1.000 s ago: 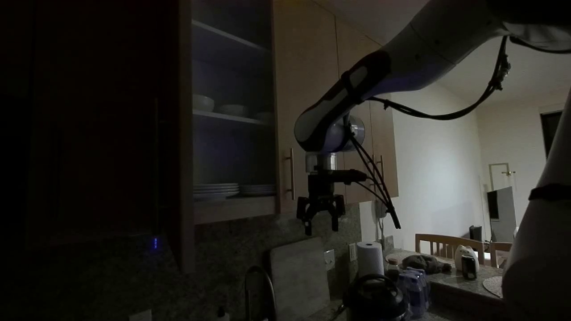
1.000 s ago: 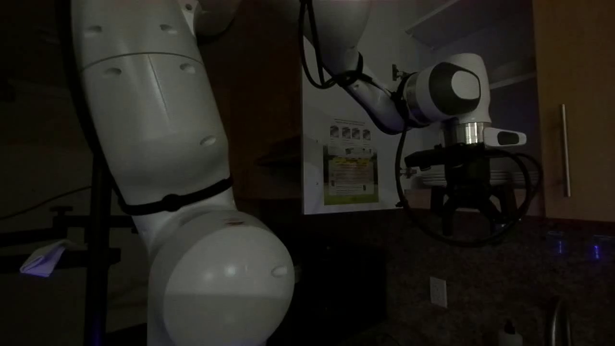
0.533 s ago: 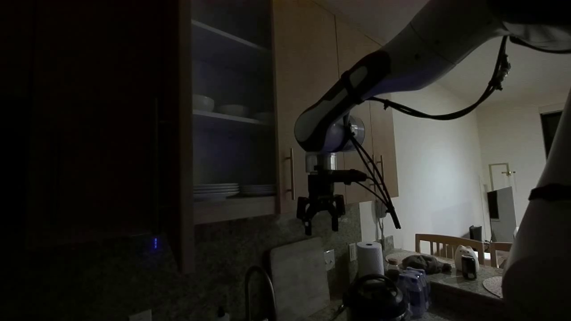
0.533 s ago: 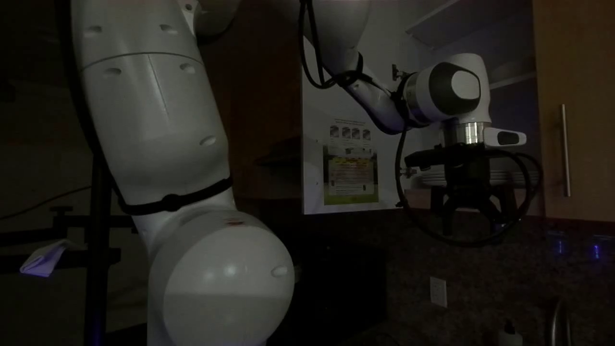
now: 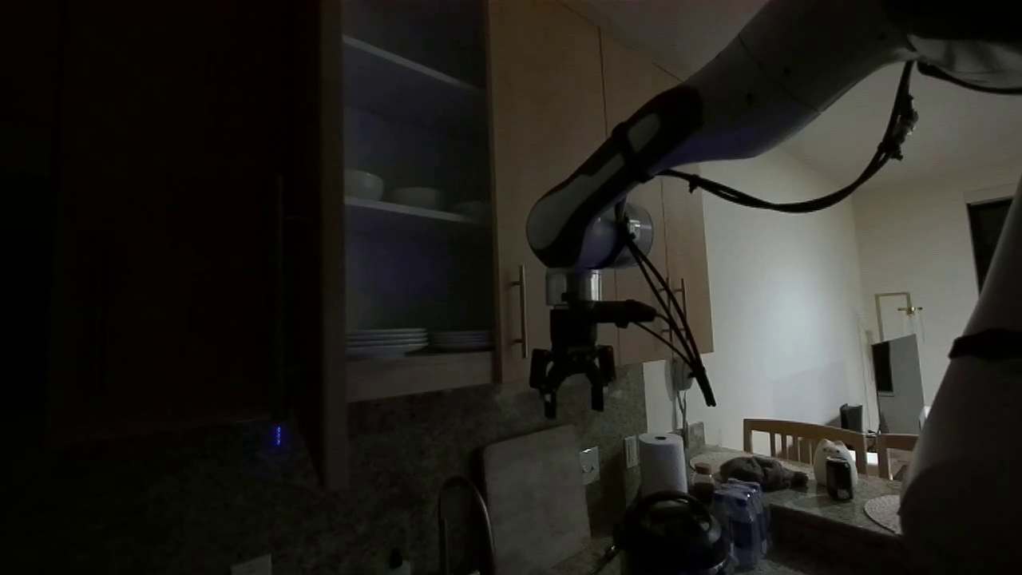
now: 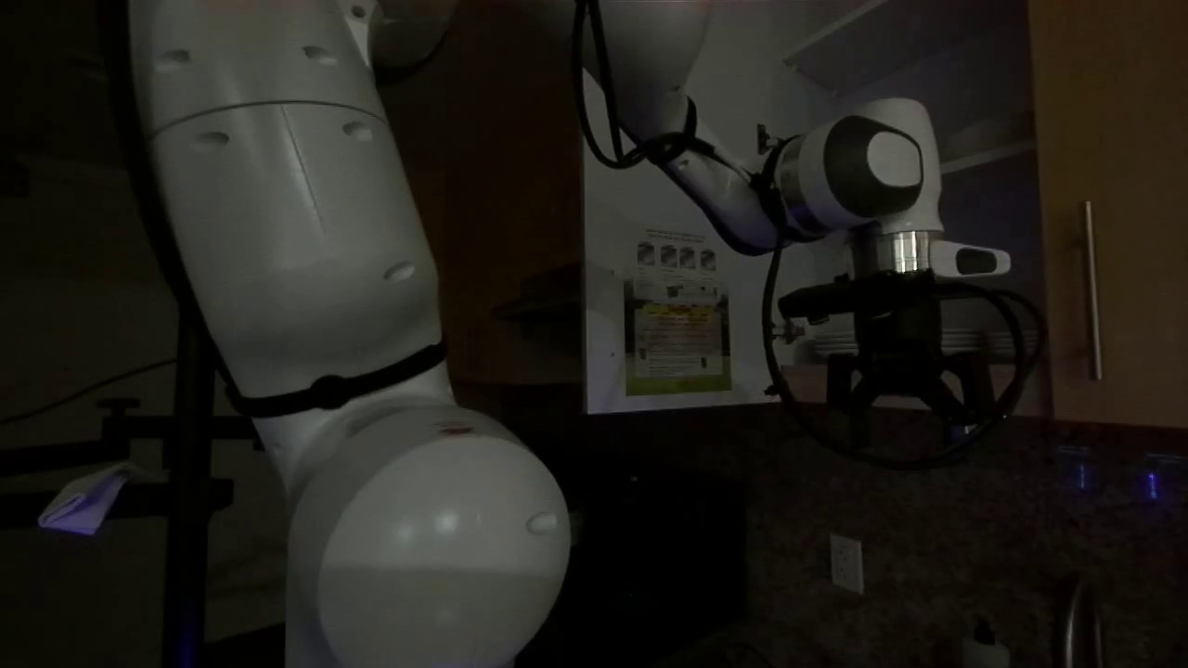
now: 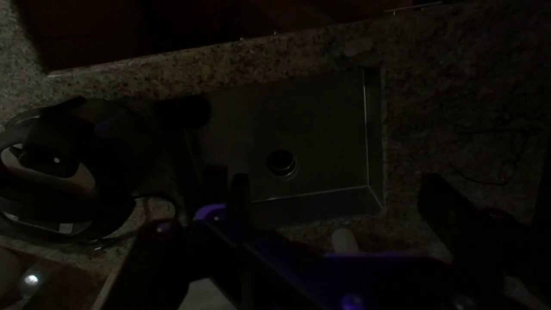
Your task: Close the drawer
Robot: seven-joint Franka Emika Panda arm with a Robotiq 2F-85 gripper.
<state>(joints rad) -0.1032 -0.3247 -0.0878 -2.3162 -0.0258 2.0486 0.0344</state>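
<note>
Wrist view, dim throughout, takes in a rectangular grey metal sink basin [image 7: 327, 116] with a round dark drain [image 7: 282, 162] in its floor, set in a speckled stone counter [image 7: 206, 69]; the basin's left end is too dark to read. Two black fingers [image 7: 447, 211] show at the bottom of this view, well apart. They belong to the black two-fingered gripper [image 5: 574, 407], which points down in both exterior views, released, with its fingertips spread.

The tall flat light-beige cabinet door [image 6: 626, 209] stands swung wide at the left side of the light-beige wooden wall cabinet [image 5: 419, 375], apart from the gripper; its white inner face, bearing printed paper sheets [image 6: 680, 348], shows in an exterior view. Inside the cabinet, a thin pale middle shelf [image 5: 383, 208] holds rounded white bowls [image 5: 363, 184]; a further white piece near its right end is too dim to tell. On the cabinet's floor sit two stacks of round white plates [image 5: 387, 339], side by side.

Below the gripper and to its right in an exterior view is a black rounded pot-like appliance [image 5: 675, 555] with an arched handle, its inside hidden. Just beside it are bluish plastic bottles [image 5: 742, 523], wrapped as a pack.
</note>
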